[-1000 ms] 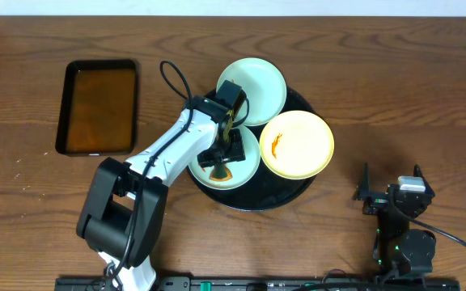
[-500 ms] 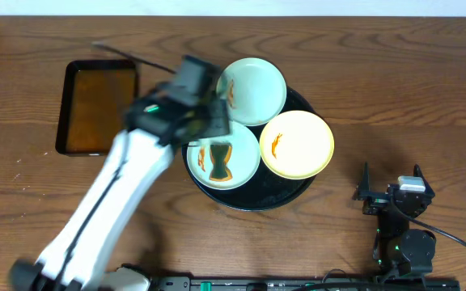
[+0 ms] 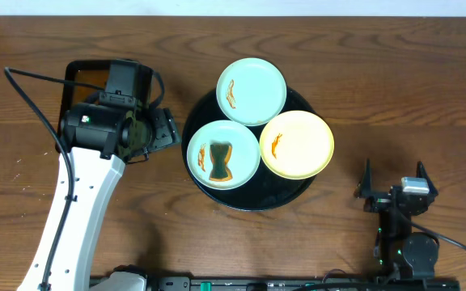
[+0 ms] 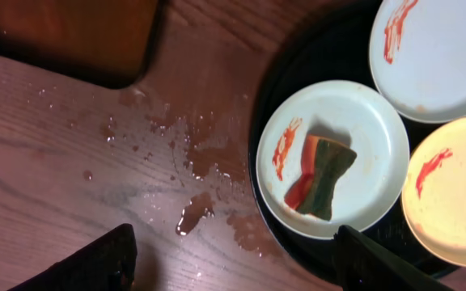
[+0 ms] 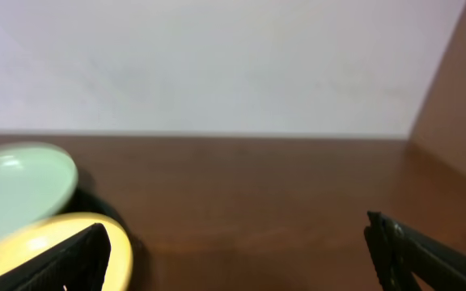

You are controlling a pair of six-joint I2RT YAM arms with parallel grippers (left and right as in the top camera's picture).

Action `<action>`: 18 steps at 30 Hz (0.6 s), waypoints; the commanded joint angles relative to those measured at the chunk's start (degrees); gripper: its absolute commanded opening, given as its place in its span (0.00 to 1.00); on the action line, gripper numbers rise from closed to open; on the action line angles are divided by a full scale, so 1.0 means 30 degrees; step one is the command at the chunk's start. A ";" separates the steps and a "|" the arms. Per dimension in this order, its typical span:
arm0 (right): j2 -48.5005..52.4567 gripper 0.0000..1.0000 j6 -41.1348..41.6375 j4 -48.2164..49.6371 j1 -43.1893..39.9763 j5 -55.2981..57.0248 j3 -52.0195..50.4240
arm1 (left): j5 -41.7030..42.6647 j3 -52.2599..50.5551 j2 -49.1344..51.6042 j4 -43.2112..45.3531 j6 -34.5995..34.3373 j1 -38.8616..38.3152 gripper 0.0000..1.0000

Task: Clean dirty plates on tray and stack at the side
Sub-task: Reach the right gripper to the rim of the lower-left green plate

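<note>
Overhead: plates (image 3: 252, 91) beyond tray (image 3: 249, 199) rim

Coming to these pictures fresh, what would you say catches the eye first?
Three plates with orange smears crowd the round black tray mid-table. A green-and-orange sponge lies on the front-left mint plate. Left of the tray, spilled drops wet the table.

Overhead view is evenly lit and sharp. Left wrist view is rendered dimmer and reddish, glints noted on the wet worktop (image 4: 71, 186). Right wrist view is blurred, plates (image 5: 23, 182) smeared at left.
</note>
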 commanded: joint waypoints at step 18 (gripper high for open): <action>0.0117 0.99 1.1162 1.3049 0.0182 -1.1373 0.1282 | -0.0226 -0.0109 0.0036 -0.0539 0.0182 0.0073 0.79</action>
